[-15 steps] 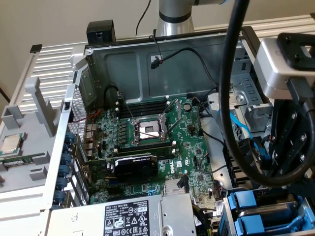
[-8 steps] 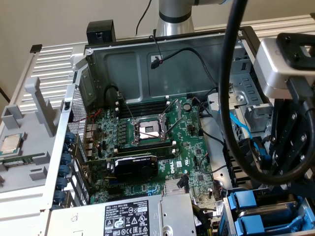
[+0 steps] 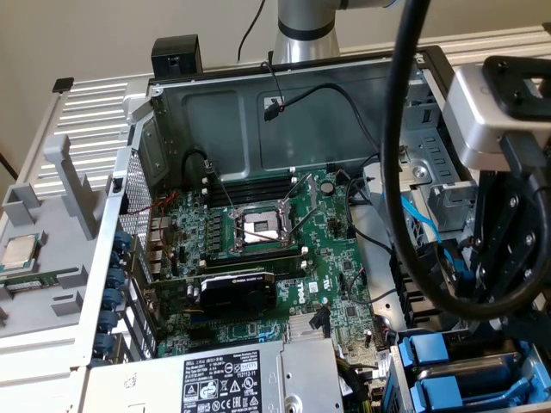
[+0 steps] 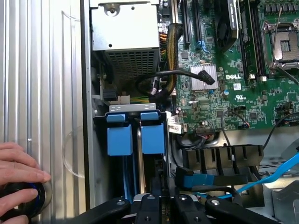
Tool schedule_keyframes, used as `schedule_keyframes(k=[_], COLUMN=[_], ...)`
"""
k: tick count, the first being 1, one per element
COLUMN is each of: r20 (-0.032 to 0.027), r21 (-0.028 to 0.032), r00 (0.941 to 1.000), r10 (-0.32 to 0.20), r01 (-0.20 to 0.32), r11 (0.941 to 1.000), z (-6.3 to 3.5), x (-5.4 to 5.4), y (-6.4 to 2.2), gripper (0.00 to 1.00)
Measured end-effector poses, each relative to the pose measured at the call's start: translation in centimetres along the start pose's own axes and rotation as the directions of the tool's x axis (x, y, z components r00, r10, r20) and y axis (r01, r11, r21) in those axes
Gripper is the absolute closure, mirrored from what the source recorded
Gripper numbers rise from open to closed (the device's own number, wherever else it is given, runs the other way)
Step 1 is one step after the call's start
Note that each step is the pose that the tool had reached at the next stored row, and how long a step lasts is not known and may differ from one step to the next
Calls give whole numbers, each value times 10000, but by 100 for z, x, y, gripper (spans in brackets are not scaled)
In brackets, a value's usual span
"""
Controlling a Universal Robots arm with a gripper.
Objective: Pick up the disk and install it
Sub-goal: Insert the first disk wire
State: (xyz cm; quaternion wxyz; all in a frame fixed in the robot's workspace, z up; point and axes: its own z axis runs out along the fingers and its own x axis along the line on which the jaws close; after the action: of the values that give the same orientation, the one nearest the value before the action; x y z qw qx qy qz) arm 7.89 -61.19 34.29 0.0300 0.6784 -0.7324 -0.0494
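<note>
Pincer [image 4: 162, 190] closed, beside two blue disk carriers [image 4: 153, 136] in bay [image 4: 100, 154]; one hand [image 4: 18, 179] on ribbed panel [image 4: 42, 93]

I take the disk [image 4: 153, 138] to be this bright blue carrier standing on edge just beside the power-supply box [image 4: 125, 28]. Its blue end faces me and its silver body is partly hidden, so how deep it sits is unclear.

Blue carriers [image 4: 119, 140], perhaps disks, beside motherboard [image 4: 243, 88]

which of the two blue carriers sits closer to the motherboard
The blue carrier beside the green motherboard; the other blue carrier lies against the case wall, toward the person's hand.
</note>
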Motion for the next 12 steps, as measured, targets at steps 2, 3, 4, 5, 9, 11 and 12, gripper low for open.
schedule_keyframes(k=[2, 3, 4, 5, 9, 11, 12], r20=[0, -2, 0, 0, -22, -32, -35], r21=[0, 0, 0, 0, 2, 2, 3], r00=[10000, 10000, 10000, 10000, 10000, 10000, 10000], r10=[0, 0, 0, 0, 2, 3, 4], r01=[0, 0, 0, 0, -2, -3, -4], r11=[10000, 10000, 10000, 10000, 10000, 10000, 10000], z=[5, 15, 16, 17, 17, 17, 16], x=[-1, -1, -2, -2, -10, -12, -12], y=[0, -1, -2, -2, -1, -1, -1], gripper=[83, 83, 83, 83, 83, 83, 83])
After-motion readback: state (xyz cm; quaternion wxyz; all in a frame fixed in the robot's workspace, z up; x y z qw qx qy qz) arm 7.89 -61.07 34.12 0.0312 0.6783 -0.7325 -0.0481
